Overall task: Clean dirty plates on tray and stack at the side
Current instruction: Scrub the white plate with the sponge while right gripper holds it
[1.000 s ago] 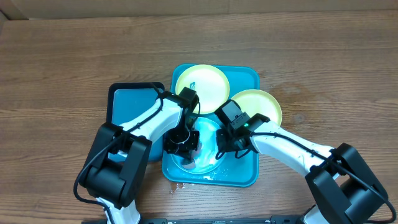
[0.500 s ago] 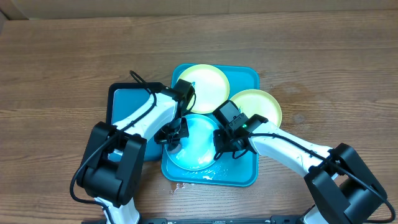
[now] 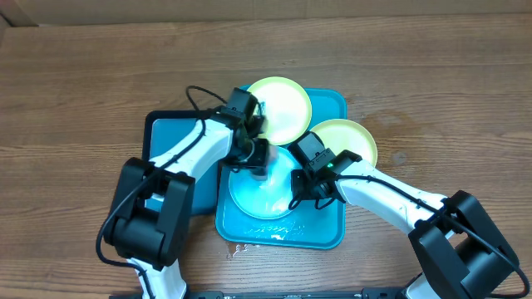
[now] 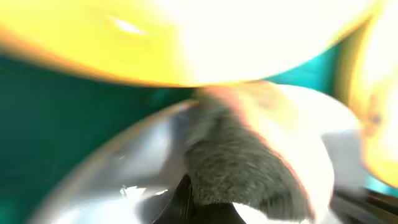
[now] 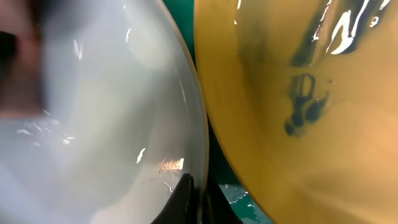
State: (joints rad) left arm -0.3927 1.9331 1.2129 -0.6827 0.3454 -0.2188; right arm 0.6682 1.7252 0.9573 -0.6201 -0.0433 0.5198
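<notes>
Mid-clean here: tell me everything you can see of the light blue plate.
The light blue plate is small, round, glossy like plastic, with a pale centre and raised rim. It lies in the near half of the turquoise tray. Glints suggest wetness; no smear shows. The left tool is at its far edge with a blurred grey-pink pad on it. The right tool pinches its right rim, beside a yellow-green plate.

Wooden table (image 3: 83, 83), brown grain. Smaller dark-rimmed blue tray (image 3: 170, 133) flat on it, left of centre, partly hidden. Wet drops (image 3: 237, 249) on wood nearer front. Grey-pink sponge (image 4: 249, 162), blurred.
</notes>
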